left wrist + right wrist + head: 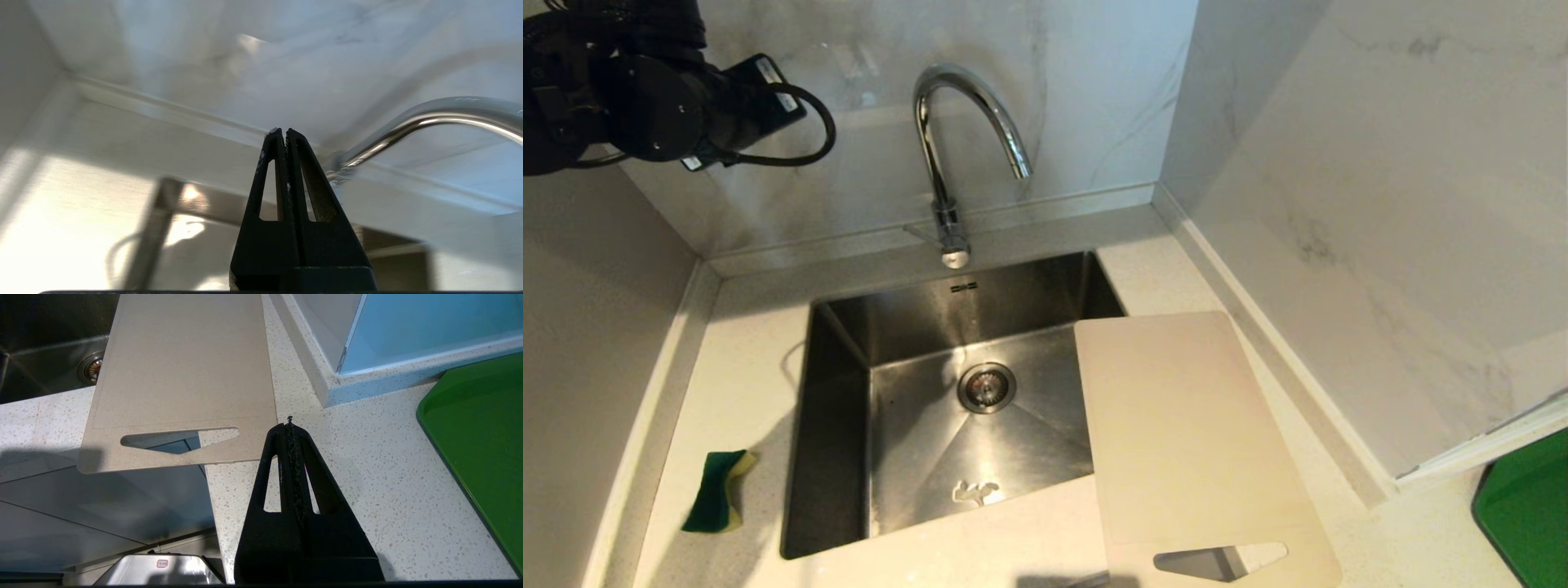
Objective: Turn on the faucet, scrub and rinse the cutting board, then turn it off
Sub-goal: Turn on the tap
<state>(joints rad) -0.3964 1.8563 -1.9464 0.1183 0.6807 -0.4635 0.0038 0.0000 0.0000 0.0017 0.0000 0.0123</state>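
The left arm shows only as a black bulk at the head view's upper left corner, its fingers hard to make out there; the left wrist view is smeared, yet the left hand shows pressed narrow, holding nothing, aimed beside the one faucet; its side lever is hard to make out. The right hand is likewise pinched together and empty, above the speckled desk near the single cutting board, which lies half over the sink, its handle end overhanging the desk edge. One sponge lies left of the sink; one green tray is cropped.
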